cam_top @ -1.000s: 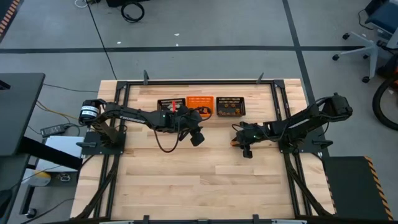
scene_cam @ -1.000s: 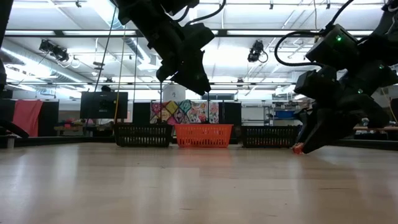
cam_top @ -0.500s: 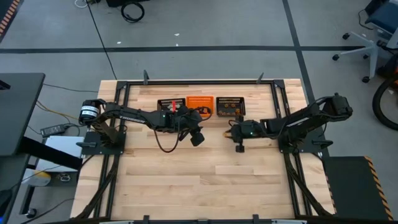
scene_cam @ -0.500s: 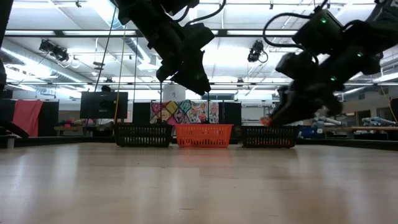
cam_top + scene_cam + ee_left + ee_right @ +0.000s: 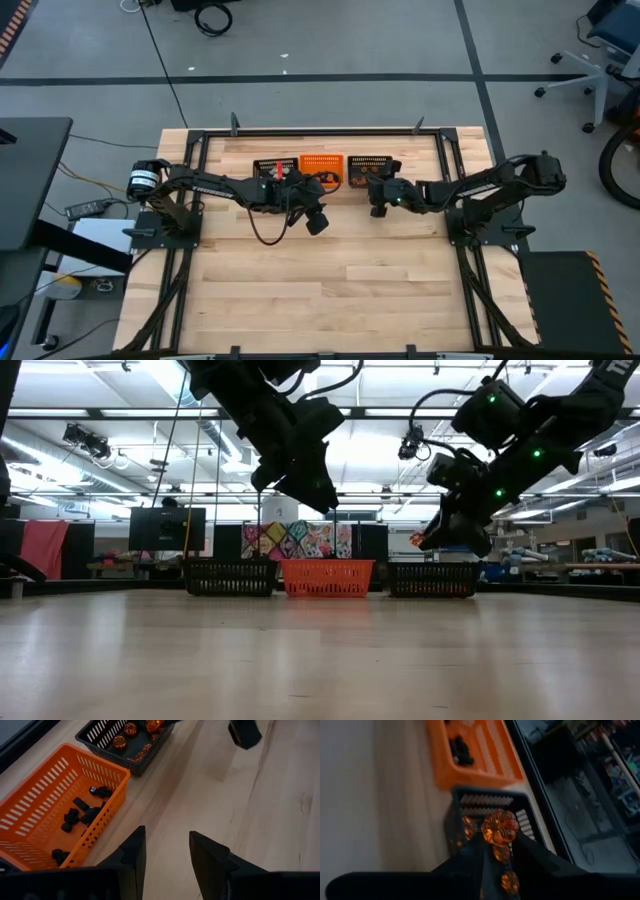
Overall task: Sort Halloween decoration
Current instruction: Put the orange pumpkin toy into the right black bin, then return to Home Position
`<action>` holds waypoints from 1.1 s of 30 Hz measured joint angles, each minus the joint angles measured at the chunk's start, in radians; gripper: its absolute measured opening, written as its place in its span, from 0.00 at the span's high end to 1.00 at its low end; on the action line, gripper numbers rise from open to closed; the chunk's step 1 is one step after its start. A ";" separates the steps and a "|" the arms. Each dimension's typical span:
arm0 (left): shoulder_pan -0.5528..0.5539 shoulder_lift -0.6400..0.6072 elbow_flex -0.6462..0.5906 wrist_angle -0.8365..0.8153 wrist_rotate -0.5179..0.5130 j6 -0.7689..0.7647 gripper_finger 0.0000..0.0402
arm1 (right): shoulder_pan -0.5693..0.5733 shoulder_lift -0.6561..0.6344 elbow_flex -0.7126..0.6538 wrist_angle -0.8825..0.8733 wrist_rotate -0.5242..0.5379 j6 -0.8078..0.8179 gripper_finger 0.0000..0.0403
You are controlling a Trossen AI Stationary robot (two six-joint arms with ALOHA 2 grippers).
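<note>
Over the right-hand black basket [image 5: 371, 170] at the back of the tabletop [image 5: 330, 280], the right gripper [image 5: 499, 842] has come up from the bare wood nearer the front, where it was down low a second ago. Since then it has lifted and swung toward the row of three baskets. Its jaws are clamped on an orange pumpkin [image 5: 500, 827], and in the low view that orange speck [image 5: 417, 541] now hangs above the basket's rim rather than near the wood. I'd judge the carry is nearly over and a drop into this basket comes next, since orange pieces [image 5: 124, 735] already lie in there.

The pumpkin is a small, ribbed, glossy bead, translucent bright orange and pinched from both sides.

The left gripper [image 5: 165, 851] hasn't budged. It hangs just in front of the orange basket [image 5: 322, 164] with its jaws apart and nothing between them. Black trinkets [image 5: 82, 815] lie in that orange basket. The far-left black basket [image 5: 268, 168] sits partly under the left arm, and I can't make out its contents.
</note>
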 joint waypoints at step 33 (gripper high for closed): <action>0.000 -0.081 0.001 -0.043 0.015 -0.052 0.69 | -0.190 -0.088 0.190 -0.315 -0.062 0.215 0.59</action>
